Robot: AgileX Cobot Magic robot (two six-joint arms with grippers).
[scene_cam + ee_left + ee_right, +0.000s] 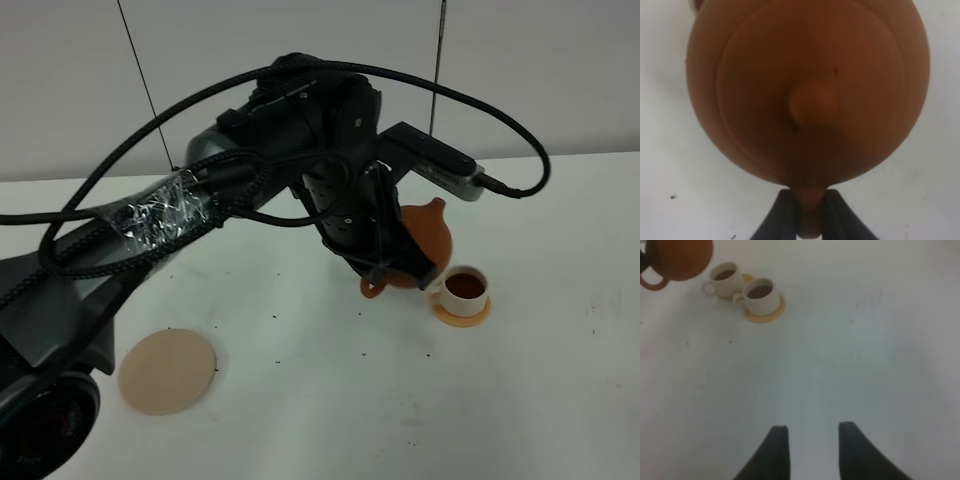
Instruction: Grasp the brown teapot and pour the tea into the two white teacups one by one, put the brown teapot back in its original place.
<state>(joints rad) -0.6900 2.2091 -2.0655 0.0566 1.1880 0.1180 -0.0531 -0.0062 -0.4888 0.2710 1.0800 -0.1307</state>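
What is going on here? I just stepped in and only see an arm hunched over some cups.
The left gripper holds the brown teapot by its handle, lifted above the table beside the two white teacups. Both cups already hold dark tea and sit on small orange saucers. The pale tan coaster where the teapot belongs lies bare, off to the left. The right gripper hangs open over the table, holding nothing.

- Left arm (320,130): glossy black casing, thick braided black cables (120,170) looping over it.
- Crinkled clear tape (165,215) wraps one link.
- Dark tapered fingers (777,450).
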